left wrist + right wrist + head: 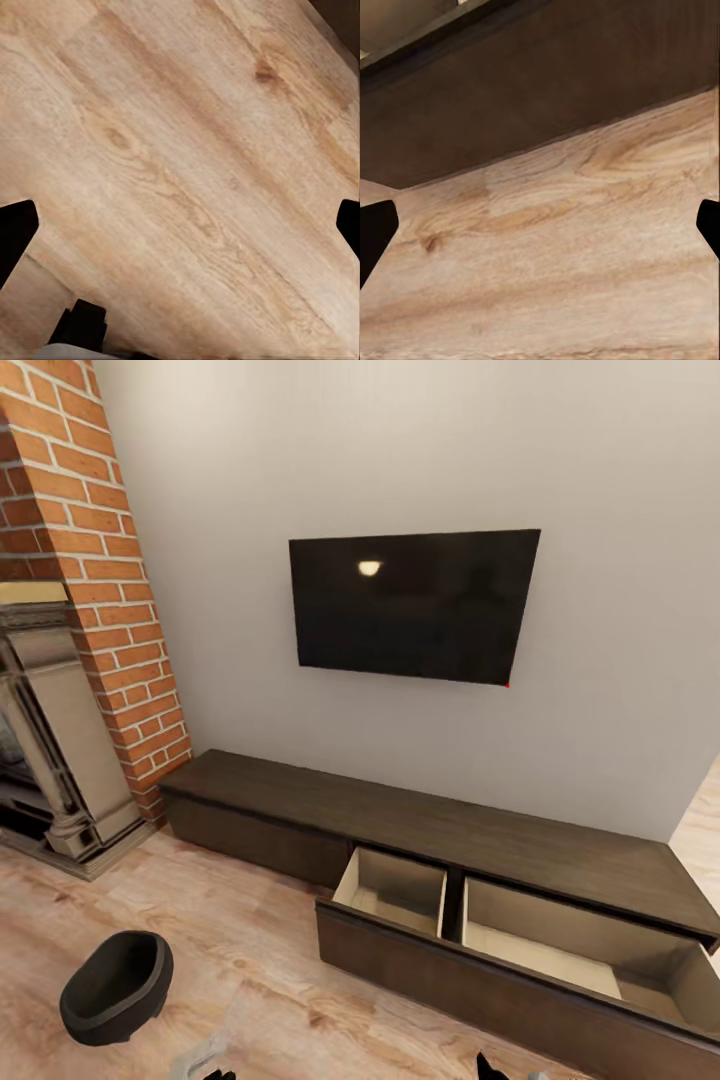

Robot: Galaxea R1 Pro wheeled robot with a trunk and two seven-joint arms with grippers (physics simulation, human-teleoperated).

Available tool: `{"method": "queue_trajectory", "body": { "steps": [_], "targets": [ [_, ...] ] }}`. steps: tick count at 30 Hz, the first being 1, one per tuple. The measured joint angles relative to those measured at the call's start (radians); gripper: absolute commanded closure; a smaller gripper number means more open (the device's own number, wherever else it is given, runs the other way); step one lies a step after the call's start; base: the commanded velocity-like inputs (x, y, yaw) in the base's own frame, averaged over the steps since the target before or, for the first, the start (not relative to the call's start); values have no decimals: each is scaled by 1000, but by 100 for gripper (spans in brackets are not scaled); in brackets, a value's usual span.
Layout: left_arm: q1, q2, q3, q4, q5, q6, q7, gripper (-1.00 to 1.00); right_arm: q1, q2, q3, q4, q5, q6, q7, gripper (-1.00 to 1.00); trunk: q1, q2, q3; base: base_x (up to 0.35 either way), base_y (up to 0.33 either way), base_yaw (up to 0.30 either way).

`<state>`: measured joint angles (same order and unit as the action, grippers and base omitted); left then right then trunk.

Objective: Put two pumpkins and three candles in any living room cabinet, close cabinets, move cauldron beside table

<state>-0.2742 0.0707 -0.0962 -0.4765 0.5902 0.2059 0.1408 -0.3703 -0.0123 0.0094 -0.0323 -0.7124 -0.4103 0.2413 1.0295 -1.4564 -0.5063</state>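
Observation:
The long dark brown cabinet runs along the grey wall, and its right-hand drawer is pulled out, showing two pale compartments with nothing in them. The black cauldron stands on the wood floor at the lower left, apart from the cabinet. In the left wrist view my left gripper hangs open over bare floor. My right gripper is open too, over the floor just in front of the drawer front. Pumpkins, candles and table are out of view.
A brick column and a stone fireplace stand at the left. A black TV hangs on the wall above the cabinet. Open wood floor lies between the cauldron and the drawer.

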Motion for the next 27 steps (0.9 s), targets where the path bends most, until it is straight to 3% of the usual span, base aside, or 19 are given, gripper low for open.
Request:
{"method": "queue_trajectory", "body": {
  "steps": [5,11,20,27],
  "targets": [
    [0,0,1,9,2,-45,0,-100,0,23,-1,-4,44,1,-99,-100,0,0,3,-328,-1,258],
    [0,-1,-1,18,5,-95,1,-100,0,27,-1,-3,48,1,-111,-100,0,0,5,-285,-85,267],
    [0,-4,-1,21,6,-105,1,-100,0,45,-1,-2,60,3,-120,-100,-1,0,8,-102,-128,270],
    [0,-4,-1,22,6,-106,1,-100,0,55,-1,-2,149,4,-222,-100,-1,0,8,-4,-13,271]
  ]
}}
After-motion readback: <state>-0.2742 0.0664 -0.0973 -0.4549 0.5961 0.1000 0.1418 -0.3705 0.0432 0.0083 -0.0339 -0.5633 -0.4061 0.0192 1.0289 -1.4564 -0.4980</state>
